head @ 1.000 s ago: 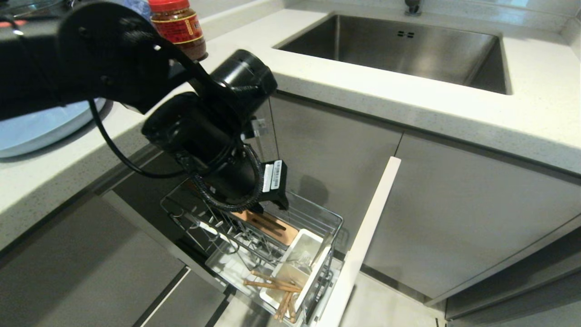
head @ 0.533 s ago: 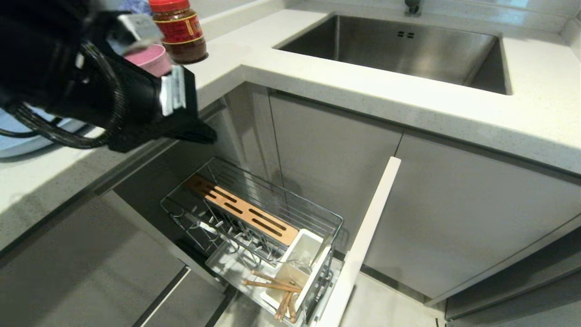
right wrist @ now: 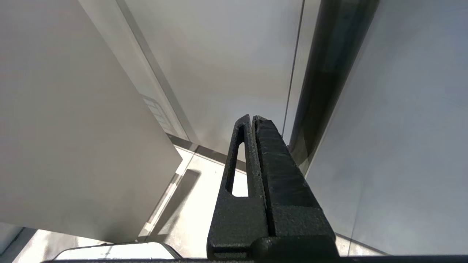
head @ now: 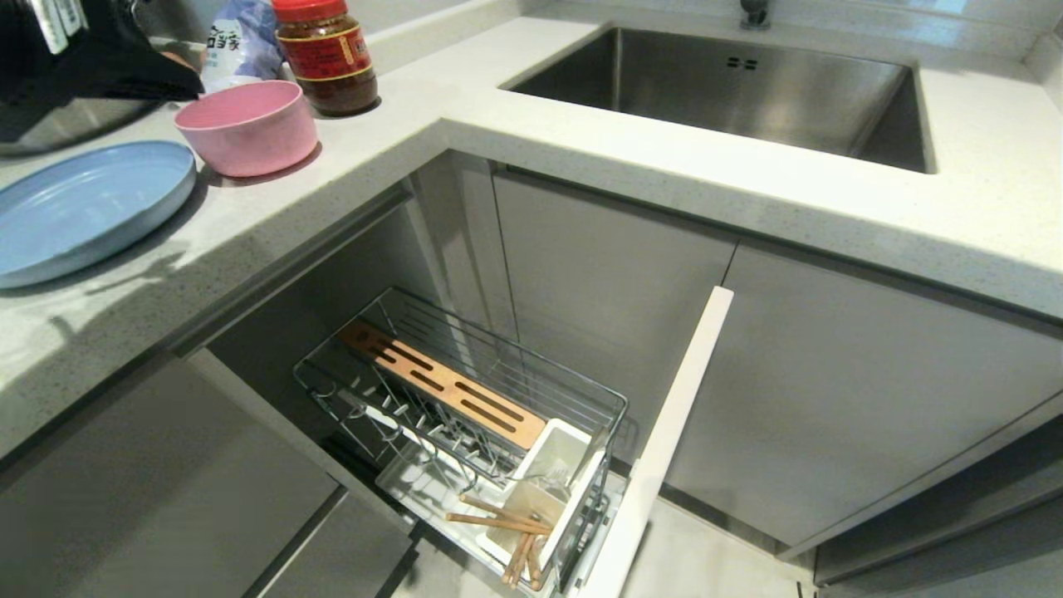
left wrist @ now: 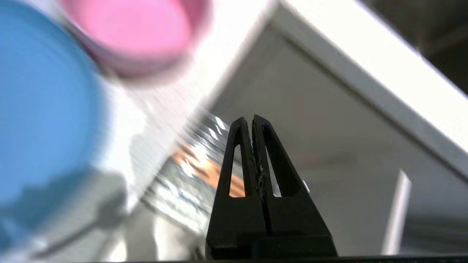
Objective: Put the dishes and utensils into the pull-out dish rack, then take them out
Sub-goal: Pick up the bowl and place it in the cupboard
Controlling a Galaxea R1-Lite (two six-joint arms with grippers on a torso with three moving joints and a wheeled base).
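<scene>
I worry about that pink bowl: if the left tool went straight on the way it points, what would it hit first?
Probably not the pink bowl, which sits off to one side of the left tool. Its line seems to reach the grey cabinet front first; depth is unclear.

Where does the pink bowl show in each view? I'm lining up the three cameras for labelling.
Head view: pink bowl stands upper left on the countertop, just right of the blue plate.
Left wrist view: the bowl is blurred along the top edge, beside the plate.
Right wrist view: not in it; only cabinet panels show.
Shared landmark: the blue plate, next to the bowl in the head and left wrist views.
</scene>
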